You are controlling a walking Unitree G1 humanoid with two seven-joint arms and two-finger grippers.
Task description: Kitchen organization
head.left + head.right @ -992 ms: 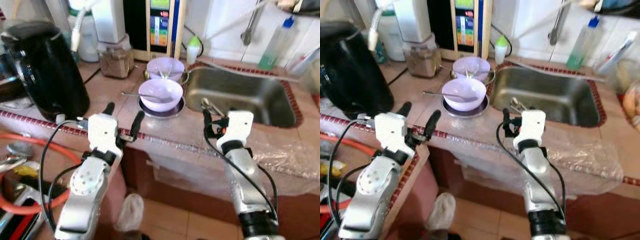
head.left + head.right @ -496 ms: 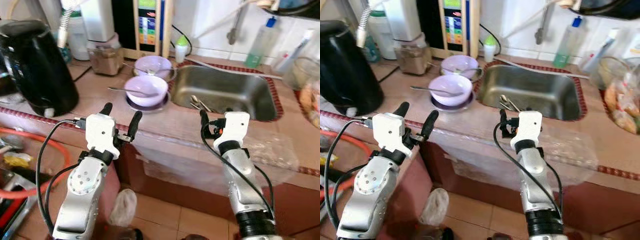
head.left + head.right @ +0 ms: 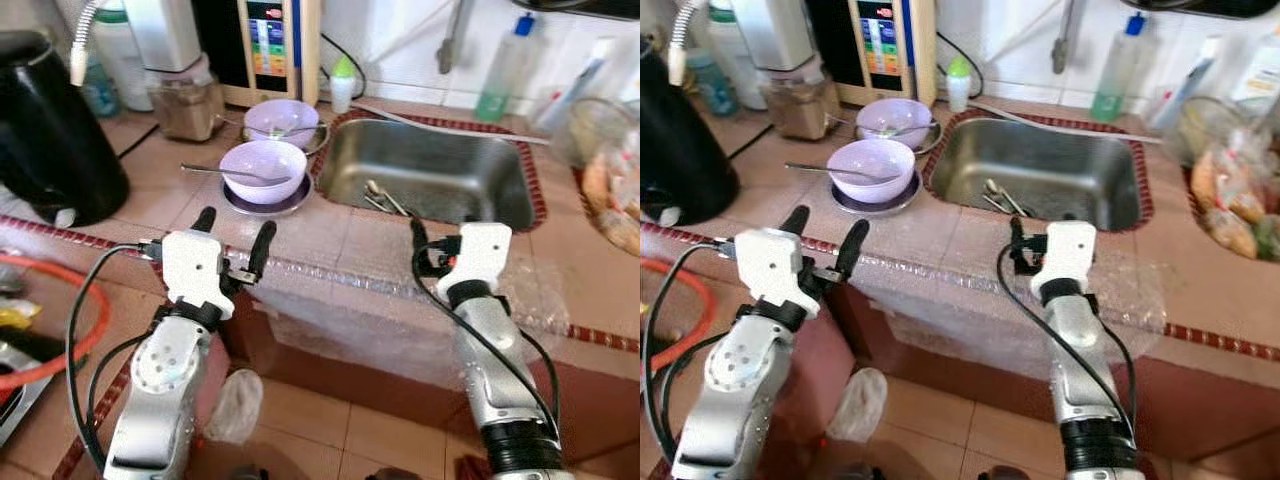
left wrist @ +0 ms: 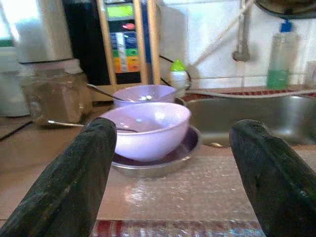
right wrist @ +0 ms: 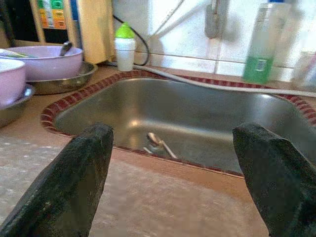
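Lilac bowl [image 3: 871, 167] with spoon [image 3: 825, 170] on metal plate left of steel sink [image 3: 1040, 175]. Utensils, probably spoons [image 3: 998, 197], in sink. Left gripper [image 3: 824, 234] fingers spread; right gripper [image 3: 1032, 238] at counter edge.

Black kettle [image 3: 55, 130], orange hose [image 3: 60, 320].

Head stereo pair looks forward and down over the bench [image 3: 330, 250] front edge, covering both arms. Left wrist camera sits low at the front edge, facing the lavender bowl [image 4: 145, 129] and back wall. Right wrist camera, equally low, faces the sink [image 5: 197, 123]. Both wrist views share the sink and the green-capped bottle [image 5: 124, 47].
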